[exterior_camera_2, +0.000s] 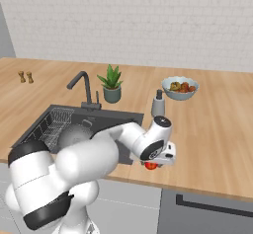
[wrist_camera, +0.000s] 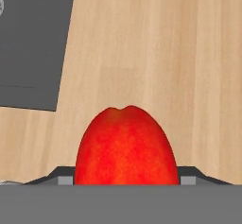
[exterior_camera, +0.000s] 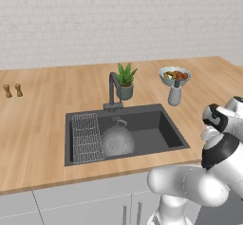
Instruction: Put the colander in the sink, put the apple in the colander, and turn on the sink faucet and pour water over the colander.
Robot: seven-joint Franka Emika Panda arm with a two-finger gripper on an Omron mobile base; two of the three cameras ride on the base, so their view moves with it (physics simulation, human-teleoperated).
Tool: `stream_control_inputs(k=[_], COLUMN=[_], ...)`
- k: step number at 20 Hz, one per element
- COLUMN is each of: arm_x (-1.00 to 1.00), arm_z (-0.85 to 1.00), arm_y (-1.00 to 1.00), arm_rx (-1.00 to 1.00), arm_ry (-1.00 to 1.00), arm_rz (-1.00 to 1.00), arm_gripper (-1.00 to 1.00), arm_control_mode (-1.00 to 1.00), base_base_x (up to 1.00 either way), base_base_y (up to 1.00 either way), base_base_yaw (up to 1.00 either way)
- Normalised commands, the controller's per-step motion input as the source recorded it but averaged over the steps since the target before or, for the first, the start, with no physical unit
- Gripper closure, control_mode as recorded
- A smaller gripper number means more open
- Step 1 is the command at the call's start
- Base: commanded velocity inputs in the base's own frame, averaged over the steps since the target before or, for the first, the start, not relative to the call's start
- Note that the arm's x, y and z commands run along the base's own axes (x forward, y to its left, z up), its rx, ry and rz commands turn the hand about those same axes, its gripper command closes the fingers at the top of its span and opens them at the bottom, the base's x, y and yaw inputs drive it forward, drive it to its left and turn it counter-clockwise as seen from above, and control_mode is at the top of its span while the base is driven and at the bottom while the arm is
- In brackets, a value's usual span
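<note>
The apple [wrist_camera: 126, 145] looks like a firm, smooth, rounded fruit, light to lift but liable to slip, so I judge the widest part of its body the best place to pinch. At the bottom centre of the hand view it sits squarely between the two dark finger tips, which press its flanks: the gripper [exterior_camera_2: 152, 166] is clamped on it. In the right base view it shows low and centre, at the wooden counter [exterior_camera_2: 212, 129], right of the sink [exterior_camera: 163, 129]. The colander [exterior_camera: 117, 141] already sits in the basin.
</note>
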Motion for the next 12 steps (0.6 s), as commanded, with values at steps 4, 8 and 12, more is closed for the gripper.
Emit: stream_control_inputs(k=[4,8,12], arm_x=[-0.01,-0.01,0.02], arm_z=[0.49,0.29,0.13], arm_y=[0.57,0.49,0.7], arm_rx=[0.01,0.08,0.08], arm_ry=[0.0,0.0,0.0], arm_rz=[0.0,0.0,0.0], arm_gripper=[1.0,1.0,1.0], arm_control_mode=[-1.0,-1.0,-1.0], base_base_x=[0.0,0.0,0.0], base_base_y=[0.0,0.0,0.0], base_base_yaw=[0.0,0.0,0.0])
